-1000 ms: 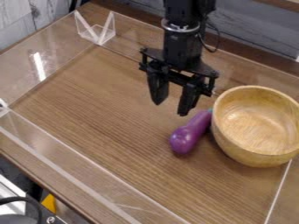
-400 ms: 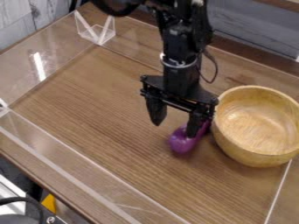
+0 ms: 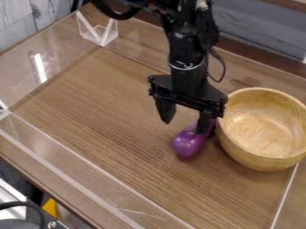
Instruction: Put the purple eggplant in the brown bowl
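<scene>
One wooden table (image 3: 96, 116) fills the view, walled by clear panels, probably to keep things from rolling off. At its right side sits the brown bowl (image 3: 262, 127), empty and upright, its wide mouth an easy target. Just left of it, touching or nearly touching the rim, lies the purple eggplant (image 3: 188, 143) on the tabletop. Directly above hangs the gripper (image 3: 188, 117), pointing down with its jaws spread to either side of the eggplant; it appears not yet clasped, so a squeeze seems next.
</scene>
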